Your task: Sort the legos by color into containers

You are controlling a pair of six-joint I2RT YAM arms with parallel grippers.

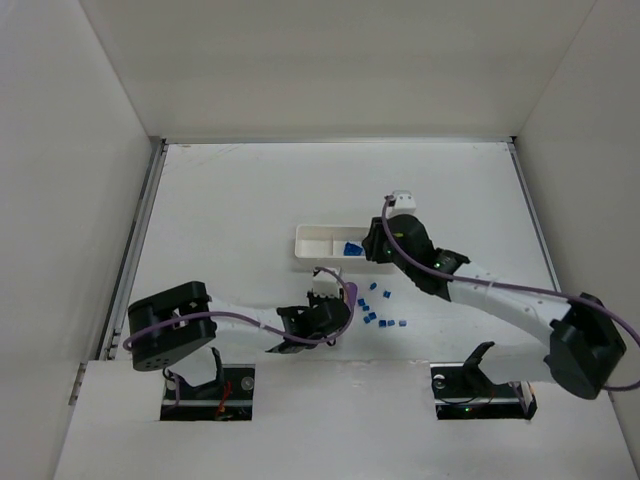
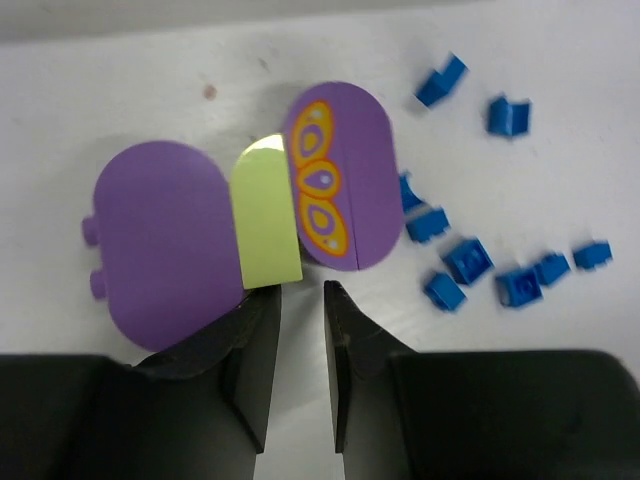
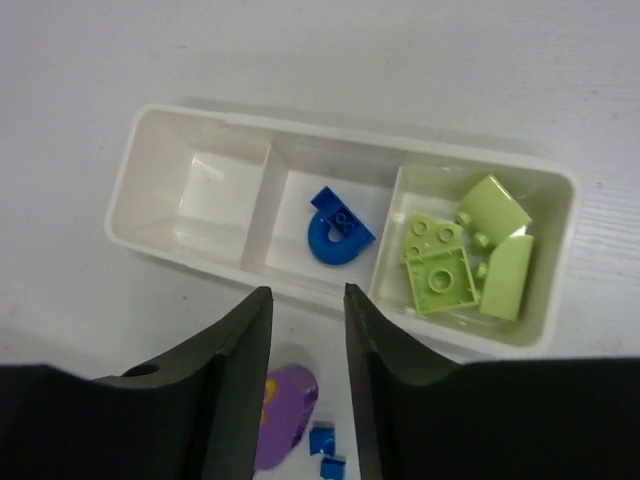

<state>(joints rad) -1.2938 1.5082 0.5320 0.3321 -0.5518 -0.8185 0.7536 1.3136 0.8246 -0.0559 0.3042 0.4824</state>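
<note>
My left pincer sits low over the bench, released, tips by a yellow-green block; my right pincer, arm stretched forward, hangs released over the tray.

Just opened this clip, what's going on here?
Lego sorting, partway done. The right gripper hovers open and empty at the white tray, which holds yellow-green pieces in one end compartment and a blue arch piece in the middle. The left gripper, jaws open, sits by a yellow-green block between two purple pieces; small blue bricks lie loose nearby.
</note>
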